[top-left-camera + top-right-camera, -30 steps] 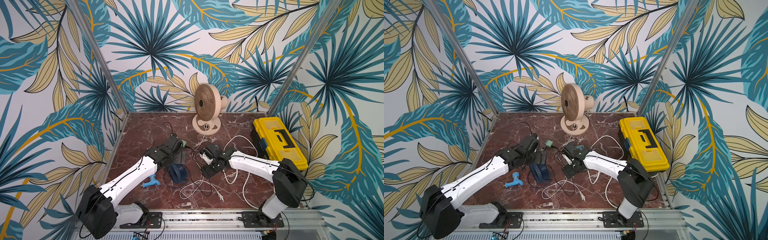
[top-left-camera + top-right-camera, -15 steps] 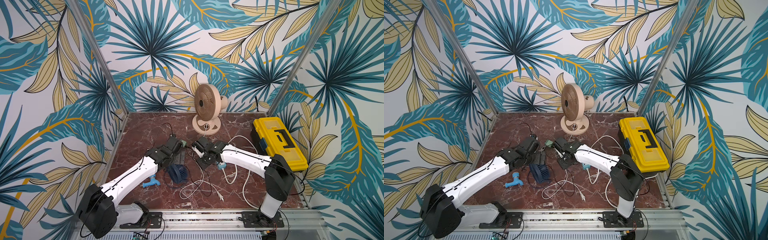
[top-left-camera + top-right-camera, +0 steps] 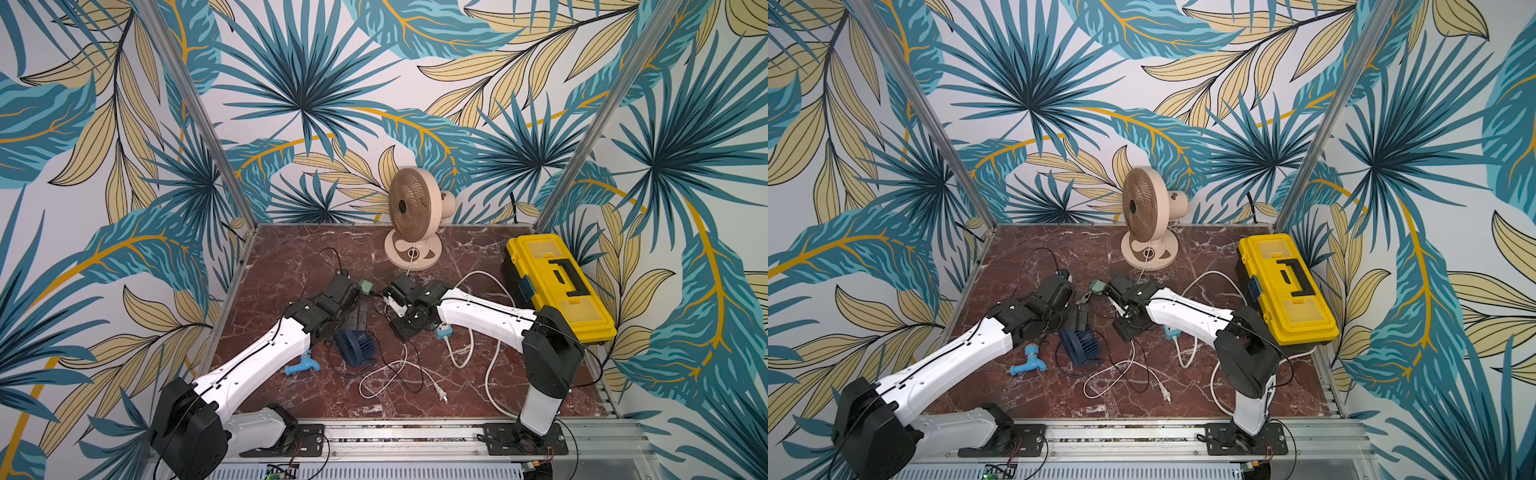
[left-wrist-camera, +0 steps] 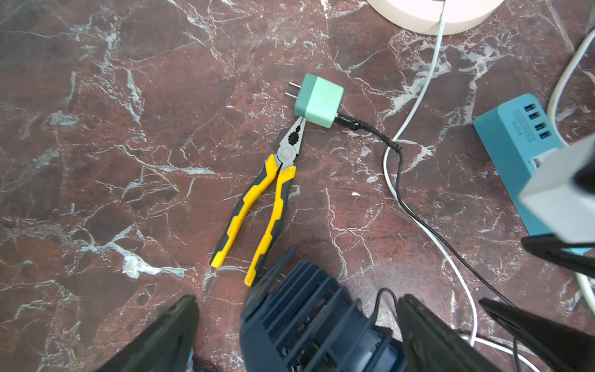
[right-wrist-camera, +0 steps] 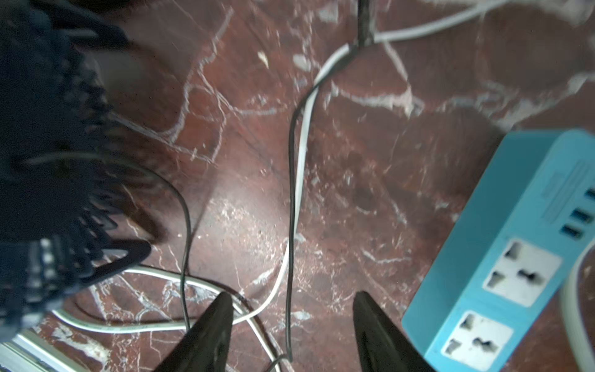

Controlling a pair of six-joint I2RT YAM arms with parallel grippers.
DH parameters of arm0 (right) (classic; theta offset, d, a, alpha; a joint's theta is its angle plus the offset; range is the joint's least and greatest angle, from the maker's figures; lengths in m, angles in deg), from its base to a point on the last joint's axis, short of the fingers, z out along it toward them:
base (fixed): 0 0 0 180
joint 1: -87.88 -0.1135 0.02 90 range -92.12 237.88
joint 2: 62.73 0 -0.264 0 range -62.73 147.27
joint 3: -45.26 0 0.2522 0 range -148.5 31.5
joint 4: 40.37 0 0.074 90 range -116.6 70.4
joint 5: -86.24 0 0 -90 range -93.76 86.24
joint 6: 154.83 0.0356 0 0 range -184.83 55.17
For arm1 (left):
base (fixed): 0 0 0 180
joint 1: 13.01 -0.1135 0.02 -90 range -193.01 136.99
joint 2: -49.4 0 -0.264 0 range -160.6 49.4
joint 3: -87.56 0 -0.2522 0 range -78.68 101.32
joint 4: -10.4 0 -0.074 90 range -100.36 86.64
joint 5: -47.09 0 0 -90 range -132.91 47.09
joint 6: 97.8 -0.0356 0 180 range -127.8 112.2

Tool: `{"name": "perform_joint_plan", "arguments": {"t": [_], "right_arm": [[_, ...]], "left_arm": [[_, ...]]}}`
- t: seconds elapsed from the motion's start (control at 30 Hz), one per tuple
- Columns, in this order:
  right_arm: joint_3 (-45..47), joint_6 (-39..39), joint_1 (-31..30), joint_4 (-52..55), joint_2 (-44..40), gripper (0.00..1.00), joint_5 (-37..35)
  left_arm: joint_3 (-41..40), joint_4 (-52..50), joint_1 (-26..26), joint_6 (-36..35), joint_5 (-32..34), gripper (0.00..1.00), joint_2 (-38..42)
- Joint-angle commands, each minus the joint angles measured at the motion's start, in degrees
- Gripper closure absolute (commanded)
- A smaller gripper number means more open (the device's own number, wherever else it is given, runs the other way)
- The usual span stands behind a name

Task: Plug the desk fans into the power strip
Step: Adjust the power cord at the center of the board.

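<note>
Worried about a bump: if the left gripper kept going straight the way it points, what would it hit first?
Most likely the small navy fan, sitting between the open fingers of the left gripper in the left wrist view. The yellow-handled pliers lie beyond it, though depth is unclear.

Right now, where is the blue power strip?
In a top view, the power strip peeks out from under the right arm near the table's middle, between the small navy fan and the yellow toolbox.
</note>
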Motion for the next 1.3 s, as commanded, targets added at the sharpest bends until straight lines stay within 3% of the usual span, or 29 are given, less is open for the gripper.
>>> {"name": "perform_joint_plan", "arguments": {"t": [0.0,0.13,0.3,0.4,0.67,1.27], "right_arm": [[5.5,1.7,0.2,-3.6,-1.7,0.32,2.3],[9.6,2.4,0.2,-7.2,-1.3,0.37,5.3],[6.7,1.9,0.1,-5.5,-1.3,0.84,3.8],[2.9,1.4,0.1,-3.3,-1.7,1.00,2.2],[-11.0,-0.7,0.7,-0.8,5.7,1.00,2.8],[-50.8,-2.2,4.2,-5.4,34.5,1.00,18.7]], "left_arm": [[-0.8,-0.6,0.0,-0.6,0.1,0.00,0.2],[-0.9,1.0,0.0,-0.6,-0.5,0.00,-2.3],[-1.7,2.6,0.0,0.6,0.9,0.00,-3.1],[-2.5,2.4,0.0,1.1,2.3,0.00,-2.4],[-5.2,1.2,-0.8,2.7,4.8,0.00,2.1],[-9.8,-2.7,-1.4,6.6,8.9,0.00,13.9]]}}
